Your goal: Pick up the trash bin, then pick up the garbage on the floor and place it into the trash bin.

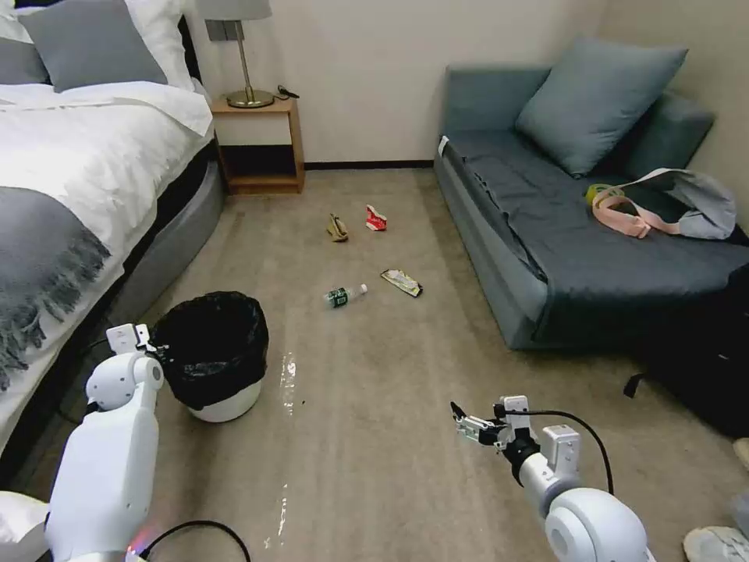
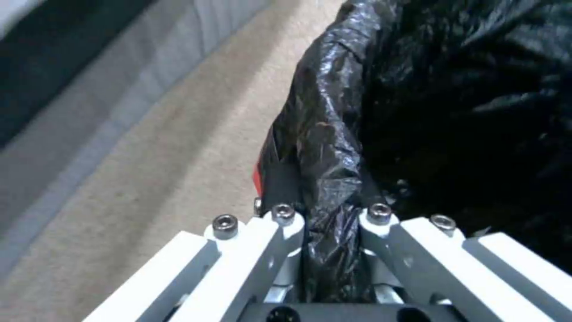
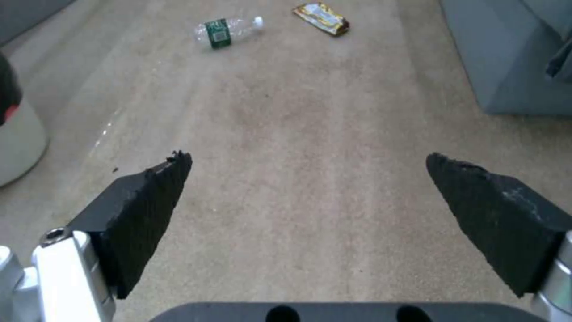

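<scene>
Bed [image 1: 70, 156] w/ grey throw, nightstand [image 1: 261, 144] + lamp [image 1: 246, 55], grey sofa [image 1: 562, 234] w/ cushion [image 1: 597, 101], bag [image 1: 686, 203]

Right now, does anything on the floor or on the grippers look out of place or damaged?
Four litter pieces lie on the carpet: bottle, snack wrapper, red-white carton scrap, tan scrap. A shiny streak beside the trash bin may be wet. The right gripper pads have ragged, chipped tips.
</scene>
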